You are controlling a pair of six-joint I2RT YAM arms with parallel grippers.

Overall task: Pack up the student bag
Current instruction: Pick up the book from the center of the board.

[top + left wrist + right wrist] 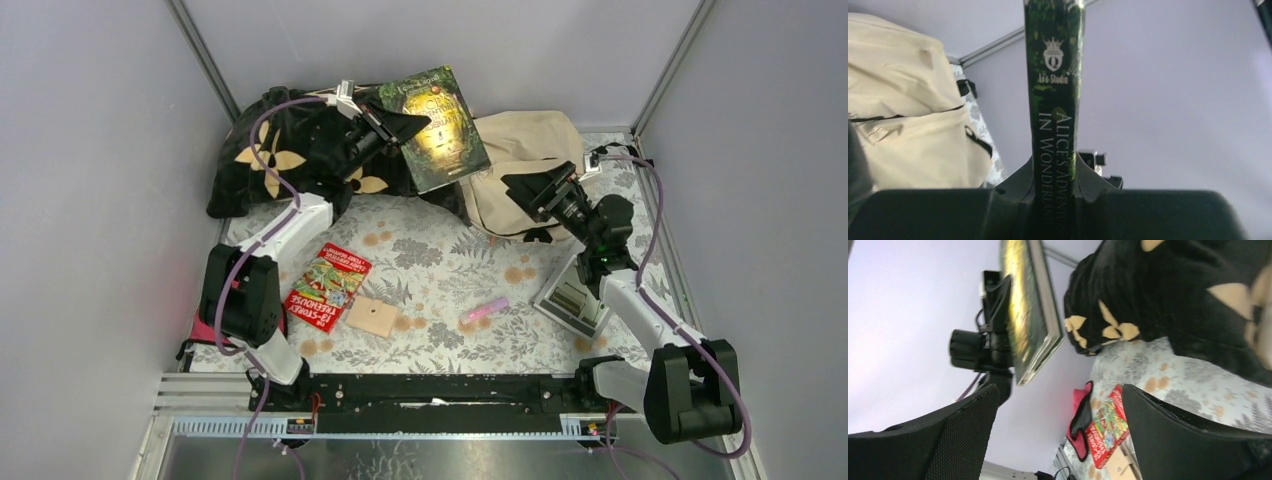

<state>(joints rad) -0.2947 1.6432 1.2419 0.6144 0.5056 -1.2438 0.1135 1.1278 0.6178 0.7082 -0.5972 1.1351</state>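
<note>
The soft cream fabric backpack [525, 150] with dark zipper lines lies slumped at the far right of the desk [440, 265], near the back wall and beside a large black pillow with tan flower shapes [275, 150]. From above, a dark green hardback book [440, 125] hides the backpack's left edge, and I cannot tell whether its opening is unzipped. The left hand [405, 125] is clamped on that book's spine edge and holds it lifted between the pillow and the backpack; the end of the title disappears between the fingers. The right hand [530, 185] hovers at the backpack's near side, jaws spread wide, holding nothing. A red paperback [328, 285], a pale wooden square [373, 317] and a small pink object [487, 310] lie on the desk's floral cloth. The right arm partly covers a flat grey item [570, 300].
</note>
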